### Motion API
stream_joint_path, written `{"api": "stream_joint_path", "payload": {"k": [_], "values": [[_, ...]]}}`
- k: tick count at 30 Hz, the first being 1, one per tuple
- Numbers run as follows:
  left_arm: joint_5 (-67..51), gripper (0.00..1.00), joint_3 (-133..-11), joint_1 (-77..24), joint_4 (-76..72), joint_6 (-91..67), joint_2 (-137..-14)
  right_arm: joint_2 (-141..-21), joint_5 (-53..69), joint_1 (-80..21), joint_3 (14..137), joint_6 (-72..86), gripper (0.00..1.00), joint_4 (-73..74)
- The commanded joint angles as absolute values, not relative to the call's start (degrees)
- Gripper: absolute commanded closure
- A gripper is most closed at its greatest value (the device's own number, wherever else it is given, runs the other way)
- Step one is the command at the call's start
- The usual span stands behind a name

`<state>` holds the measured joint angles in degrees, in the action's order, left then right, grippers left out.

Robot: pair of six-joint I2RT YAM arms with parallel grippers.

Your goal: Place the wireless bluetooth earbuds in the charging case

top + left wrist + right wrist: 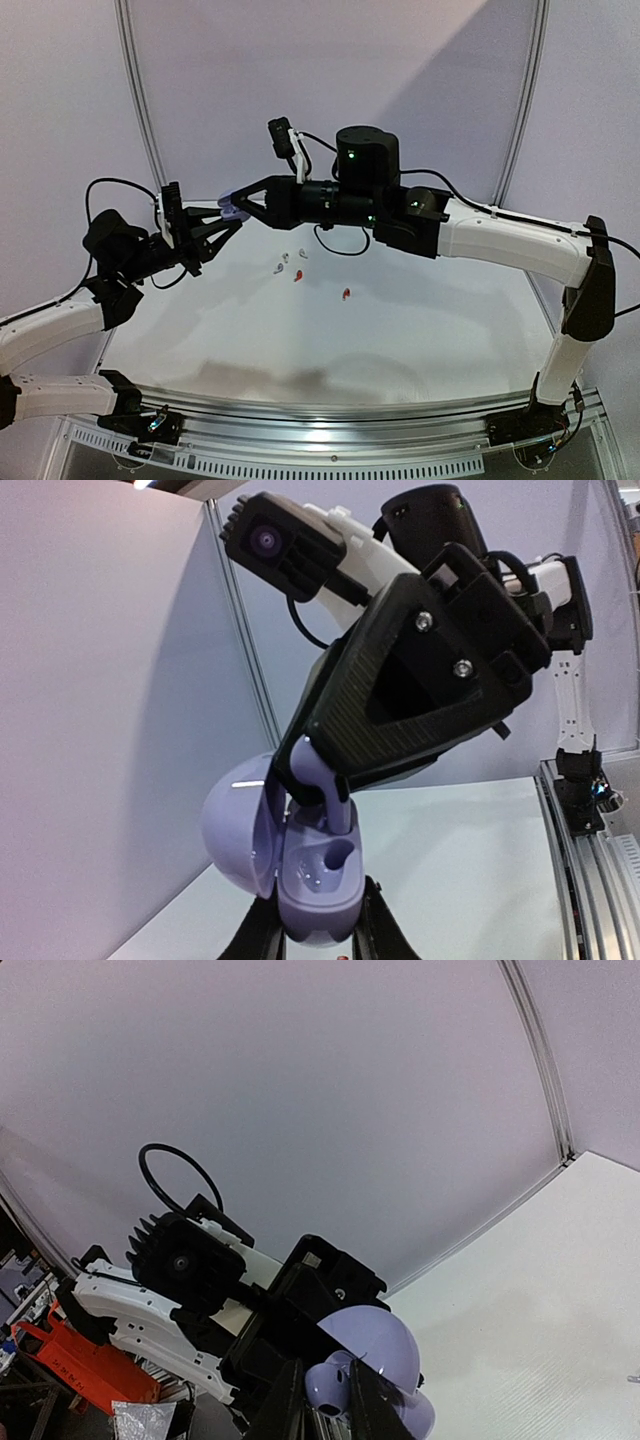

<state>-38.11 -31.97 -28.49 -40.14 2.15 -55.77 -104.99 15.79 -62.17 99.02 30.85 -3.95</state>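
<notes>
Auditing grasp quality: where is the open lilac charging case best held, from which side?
Grip the charging case by its base, across the sides from below, as the left gripper does: the lid hangs open sideways and the sockets face up, leaving the top free for the lilac earbud.

Top view: light soft and even, from above; whole picture with lilac tint, slightly grainy. Broad diagonal shadow on back wall at right. Faint grey shadows on table near front edge.
Left wrist view: small light spot at top edge; thin white glare line on lid of case; wall post bent by lens.
Right wrist view: wall bright, black parts almost without detail, near tool blurred.
</notes>
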Motion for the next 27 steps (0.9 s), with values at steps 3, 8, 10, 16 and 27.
{"api": "stream_joint_path", "payload": {"k": [3, 8, 10, 16, 27], "values": [[-38.5, 1.00, -32.8, -29.3, -42.7, 2.4, -55.1, -104.7, 10.6, -61.6, 97.8, 30.9, 0.83, -0.1], [-38.9, 1.00, -32.7, -29.2, -42.8, 1.6, -54.8, -104.4, 7.9, -61.5, 98.0, 31.1, 0.81, 1.8], [-39.2, 1.00, -32.7, -29.2, -42.9, 1.0, -54.8, -104.4, 7.7, -61.4, 98.4, 31.0, 0.81, 2.2], [-39.9, 1.00, -32.9, -29.2, -42.7, 0.3, -54.5, -105.2, 8.5, -61.4, 100.1, 30.8, 0.80, 3.2], [-39.7, 1.00, -32.5, -29.2, -35.1, -8.5, -53.6, -103.5, 3.4, -61.4, 103.0, 29.1, 0.65, 7.7]]}}
